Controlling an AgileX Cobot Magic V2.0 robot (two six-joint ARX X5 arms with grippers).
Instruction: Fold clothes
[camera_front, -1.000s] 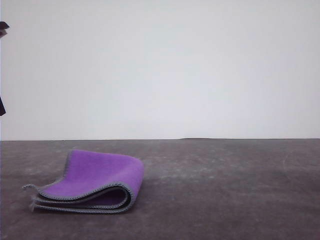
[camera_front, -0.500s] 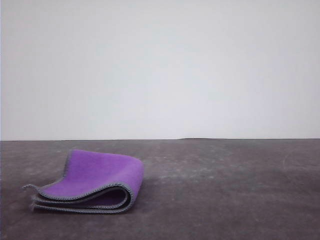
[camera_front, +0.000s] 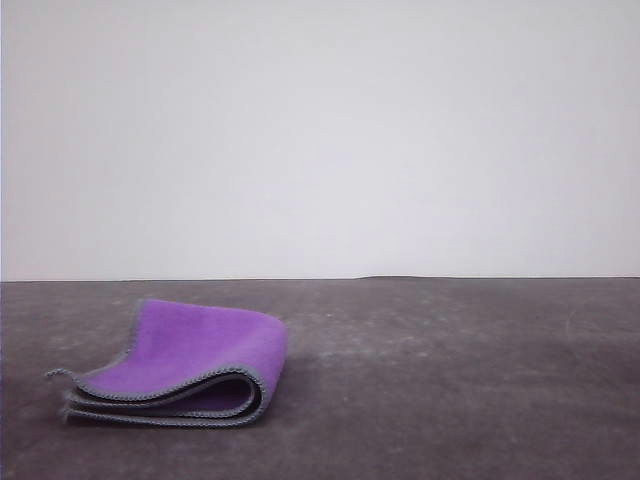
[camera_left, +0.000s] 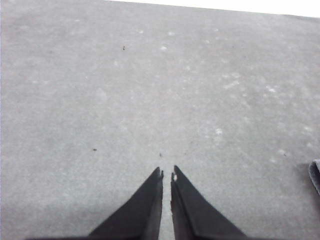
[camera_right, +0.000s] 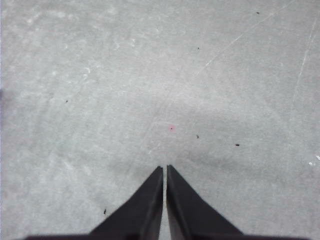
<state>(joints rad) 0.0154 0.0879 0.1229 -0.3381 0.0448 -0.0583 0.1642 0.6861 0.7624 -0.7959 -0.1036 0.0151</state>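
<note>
So compared with a second ago, the dark bit of arm that poked in at the far left edge of the front view is gone now, and half a second ago it was already out; the cloth itself hasn't budged at all. Closest in, on the wrist cams: the left gripper (camera_left: 166, 174) has its two black fingers pinched nearly together, just a thin sliver of gap between the tips, nothing in them, hanging over bare grey table (camera_left: 150, 100). A dark rounded edge sits at the side of that view, can't tell what it is. The right gripper (camera_right: 164, 168) looks the same, fingers basically touching at the tips, holding nothing, over scuffed tabletop with a few dark specks and a tiny red dot. Further out in the front view there's one cloth (camera_front: 185, 360), folded over on itself, purple side up, grey stitched edging showing stacked layers at the near edge, a frayed corner sticking out left. It lies on the left part of the table, with a plain white wall (camera_front: 320, 140) behind.
</note>
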